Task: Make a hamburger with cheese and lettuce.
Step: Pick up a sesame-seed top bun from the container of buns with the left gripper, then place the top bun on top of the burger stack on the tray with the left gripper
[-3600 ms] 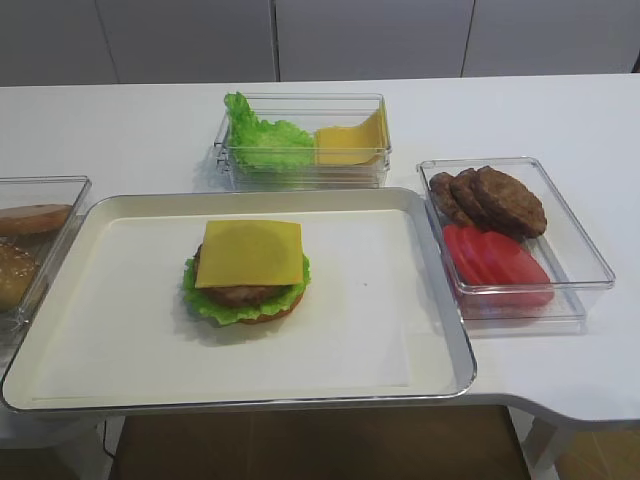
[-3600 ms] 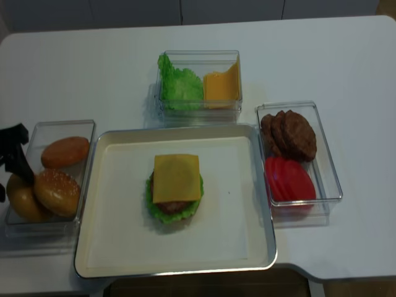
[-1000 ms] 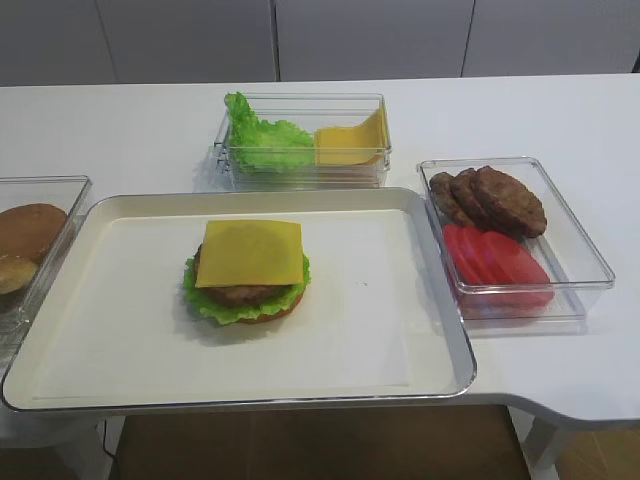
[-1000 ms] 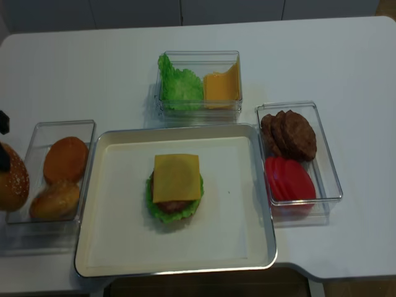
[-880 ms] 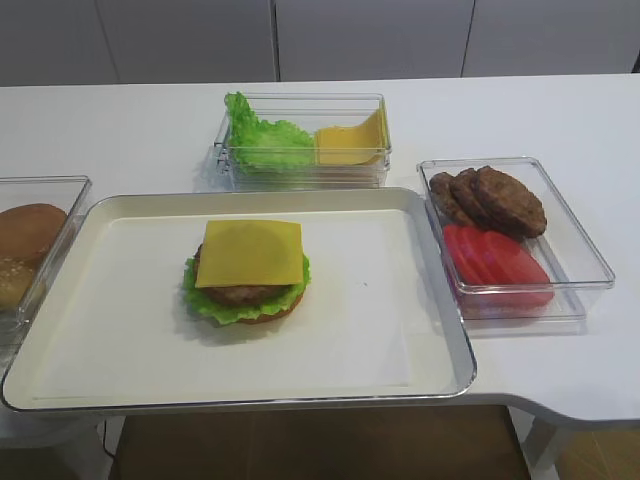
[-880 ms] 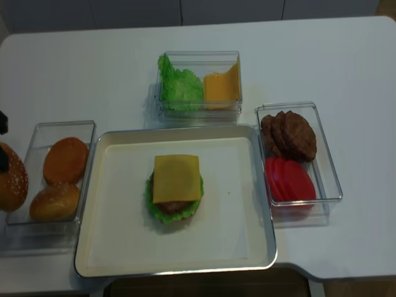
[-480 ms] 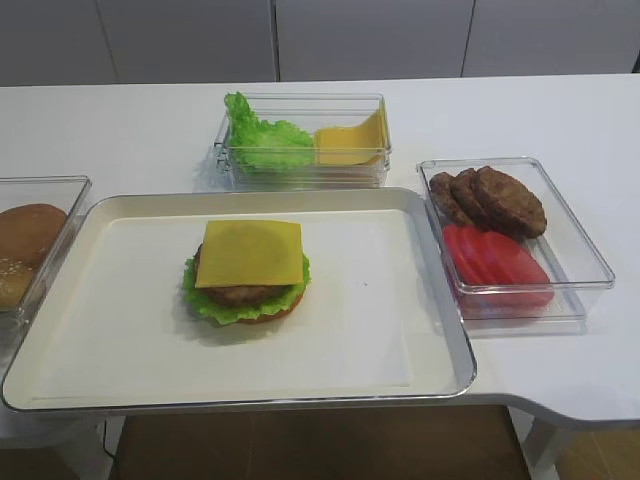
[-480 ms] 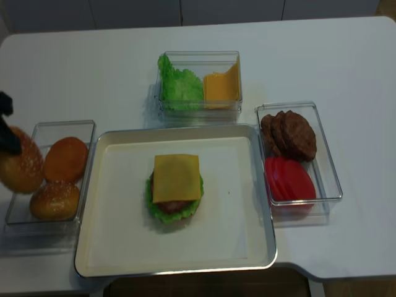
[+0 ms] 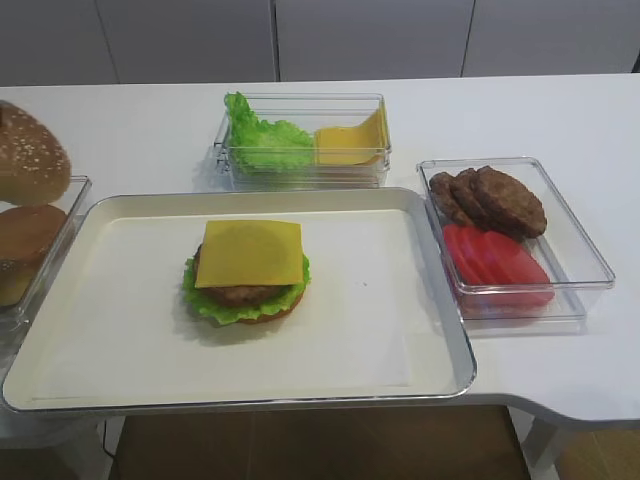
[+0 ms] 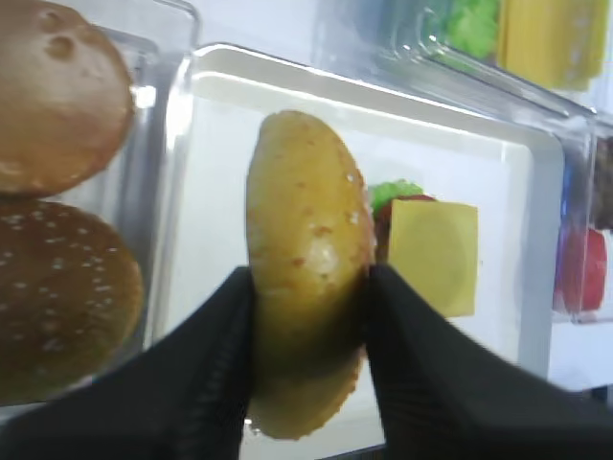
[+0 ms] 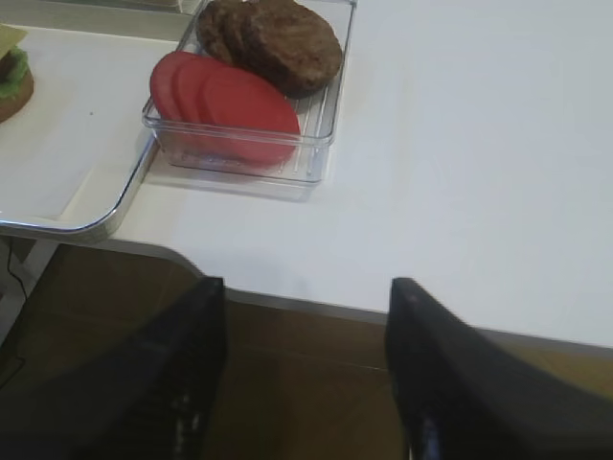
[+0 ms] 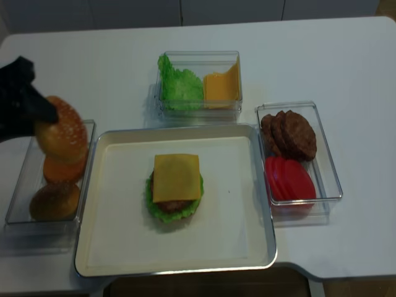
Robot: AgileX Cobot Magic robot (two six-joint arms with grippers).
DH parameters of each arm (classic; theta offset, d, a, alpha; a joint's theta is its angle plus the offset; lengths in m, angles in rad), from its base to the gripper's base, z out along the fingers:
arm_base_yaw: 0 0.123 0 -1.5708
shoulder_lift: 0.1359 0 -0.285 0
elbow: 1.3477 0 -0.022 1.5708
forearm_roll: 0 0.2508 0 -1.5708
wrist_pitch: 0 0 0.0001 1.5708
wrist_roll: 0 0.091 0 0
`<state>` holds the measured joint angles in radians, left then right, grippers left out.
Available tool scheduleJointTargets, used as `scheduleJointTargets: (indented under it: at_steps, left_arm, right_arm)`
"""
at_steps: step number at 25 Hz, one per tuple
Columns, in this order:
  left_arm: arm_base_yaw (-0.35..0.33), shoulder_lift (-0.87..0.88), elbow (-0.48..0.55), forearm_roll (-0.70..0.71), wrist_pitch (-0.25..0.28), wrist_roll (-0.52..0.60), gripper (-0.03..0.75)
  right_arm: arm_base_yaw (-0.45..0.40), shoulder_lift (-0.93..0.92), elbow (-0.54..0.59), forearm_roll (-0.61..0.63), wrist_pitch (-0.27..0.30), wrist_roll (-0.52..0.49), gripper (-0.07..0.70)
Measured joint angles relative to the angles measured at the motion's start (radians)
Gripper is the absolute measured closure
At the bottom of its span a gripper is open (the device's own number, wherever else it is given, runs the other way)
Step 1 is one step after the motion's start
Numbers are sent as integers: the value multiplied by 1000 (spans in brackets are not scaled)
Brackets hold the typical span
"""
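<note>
On the white bench point(image 12: 346, 55), a metal tray point(image 12: 117, 244) carries the unfinished hamburger point(image 12: 176, 185), cheese point(image 12: 176, 177) topmost over lettuce point(image 12: 162, 211), to the right of the left end effector point(image 12: 38, 114), which is clamped on a sesame bun top point(image 12: 62, 137) above the bun bin point(image 12: 18, 185). The right end effector point(image 11: 305, 369) hangs empty, jaws apart, off the bench edge.

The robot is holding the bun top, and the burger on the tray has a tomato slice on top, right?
Not quite. The top layer of the burger is cheese, as the exterior high view shows. The fingers do hold the bun top, and the burger is on the tray.
</note>
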<state>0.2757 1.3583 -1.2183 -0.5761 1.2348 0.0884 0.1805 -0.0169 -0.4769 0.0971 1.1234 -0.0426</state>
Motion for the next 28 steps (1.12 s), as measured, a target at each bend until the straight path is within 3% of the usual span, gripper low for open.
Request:
scheduleJointTargets:
  at_steps: [15, 21, 28]
  left_arm:
    - [-292, 168, 0, -280, -10, 73, 456]
    - [-320, 250, 0, -383, -20, 126, 456]
    - [-320, 305, 0, -403, -27, 133, 456]
  right_arm:
    - [0, 0, 0, 0, 0, 0, 205]
    - [0, 0, 0, 0, 0, 0, 205]
    - [0, 0, 0, 0, 0, 2, 205]
